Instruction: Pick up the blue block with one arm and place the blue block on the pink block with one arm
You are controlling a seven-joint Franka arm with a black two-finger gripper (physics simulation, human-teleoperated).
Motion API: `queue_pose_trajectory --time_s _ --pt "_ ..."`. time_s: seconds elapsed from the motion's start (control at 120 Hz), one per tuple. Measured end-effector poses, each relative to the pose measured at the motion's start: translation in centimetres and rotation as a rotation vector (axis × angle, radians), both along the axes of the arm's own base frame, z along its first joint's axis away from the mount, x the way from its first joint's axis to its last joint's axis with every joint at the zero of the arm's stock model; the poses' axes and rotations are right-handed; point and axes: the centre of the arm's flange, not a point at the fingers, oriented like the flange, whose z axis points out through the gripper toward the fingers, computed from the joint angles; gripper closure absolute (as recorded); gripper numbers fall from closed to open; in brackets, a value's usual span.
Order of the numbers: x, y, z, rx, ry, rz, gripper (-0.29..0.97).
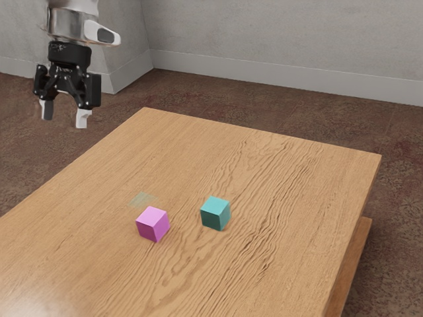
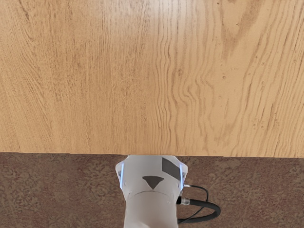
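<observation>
Near the middle of the table (image 1: 264, 165), on its smooth top of wavy wood grain, the blue block (image 1: 215, 212) sits as a small matte teal cube, close beside but apart from the pink block (image 1: 153, 223), a like-sized cube toward the exterior view's left. Well apart from both, high at the exterior view's upper left, hangs the black gripper (image 1: 64, 116), its two pale-tipped fingers spread wide with nothing between them. Mottled brown floor (image 1: 218, 99) surrounds the table below a grey plaster-like wall (image 1: 297, 33), and the wrist view shows the arm's rounded white base (image 2: 151, 190) with a looping black cable (image 2: 204, 209).
</observation>
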Motion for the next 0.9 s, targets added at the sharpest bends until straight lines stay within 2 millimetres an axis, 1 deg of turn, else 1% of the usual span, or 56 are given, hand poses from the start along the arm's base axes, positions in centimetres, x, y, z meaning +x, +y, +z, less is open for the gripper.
queue_pose_trajectory --time_s 0.083,0.117,0.15,0.175,0.208,0.25,0.283,0.333,0.375,0.425,0.492,0.558,0.667,0.742,0.9 --pt "2.5 -0.3 -0.5 -0.012 -0.156 0.006 0.0" --pt "4.0 -0.4 -1.4 -0.008 -0.196 0.006 0.0" --pt "5.6 -0.9 -2.7 -0.008 -0.223 0.001 0.0" --pt "7.0 -1.7 -4.4 -0.013 -0.236 -0.011 0.0" --pt "8.6 -3.8 -6.7 -0.022 -0.252 -0.041 0.0" --pt "10.4 -7.0 -10.9 -0.028 -0.258 -0.084 0.0" --pt "11.6 -8.6 -13.6 -0.03 -0.273 -0.099 0.0" --pt "12.2 -10.5 -17.6 -0.026 -0.294 -0.112 0.0" --pt "12.0 -11.7 -21.3 -0.022 -0.307 -0.116 0.0" --pt "12.0 -12.8 -23.9 -0.024 -0.346 -0.116 0.0" --pt "12.7 -13.9 -26.1 -0.03 -0.4 -0.11 0.0" --pt "13.4 -14.6 -27.5 -0.037 -0.445 -0.098 0.0" --pt "13.8 -15.1 -31.1 -0.045 -0.48 -0.078 0.0" --pt "14.2 -15.2 -32.5 -0.051 -0.505 -0.057 0.0" --pt "15.0 -14.8 -34.4 -0.044 -0.536 -0.016 0.0"
